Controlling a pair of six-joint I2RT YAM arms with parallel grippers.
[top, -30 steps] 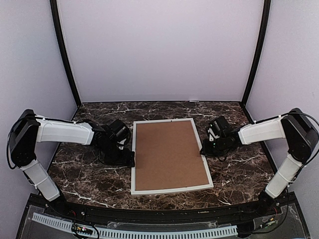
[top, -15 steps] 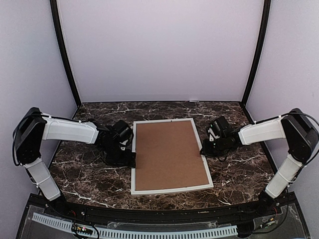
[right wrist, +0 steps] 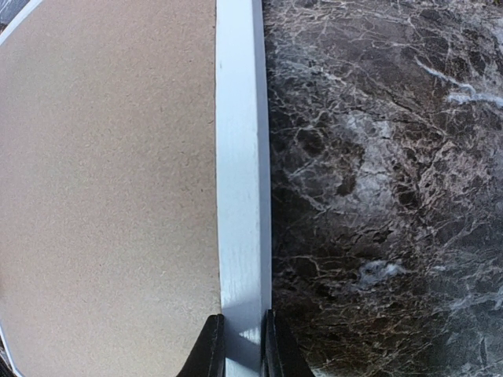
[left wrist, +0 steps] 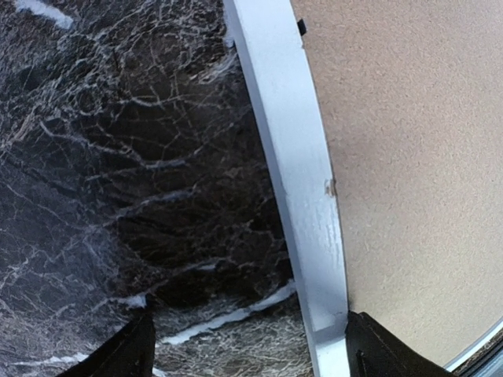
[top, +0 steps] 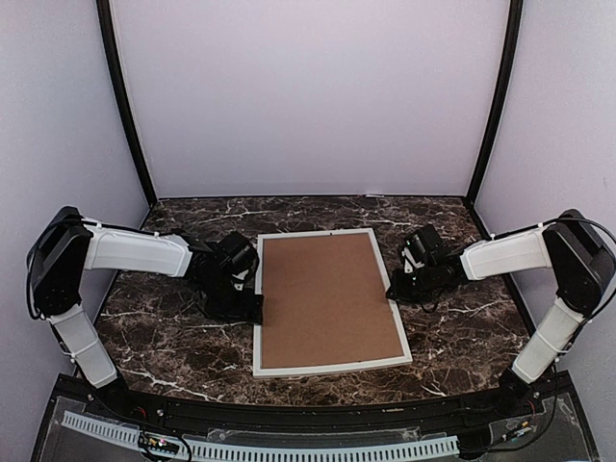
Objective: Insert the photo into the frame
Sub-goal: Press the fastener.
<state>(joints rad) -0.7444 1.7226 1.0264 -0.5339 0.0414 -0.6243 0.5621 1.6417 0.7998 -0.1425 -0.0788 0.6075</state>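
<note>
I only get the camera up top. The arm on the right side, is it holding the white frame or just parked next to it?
Observer: Holding. In the right wrist view the right jaws are pinched shut on the frame, on its white right rail.
Operator: And the other arm?
Observer: The left jaws are wide open, straddling the left rail without pinching it. One finger is over the marble table, the other over the brown cardboard sheet.
Operator: Can you see the photo anywhere?
Observer: No. Up close there is only cardboard inside the rails, with a small dark tab at its edge.
</note>
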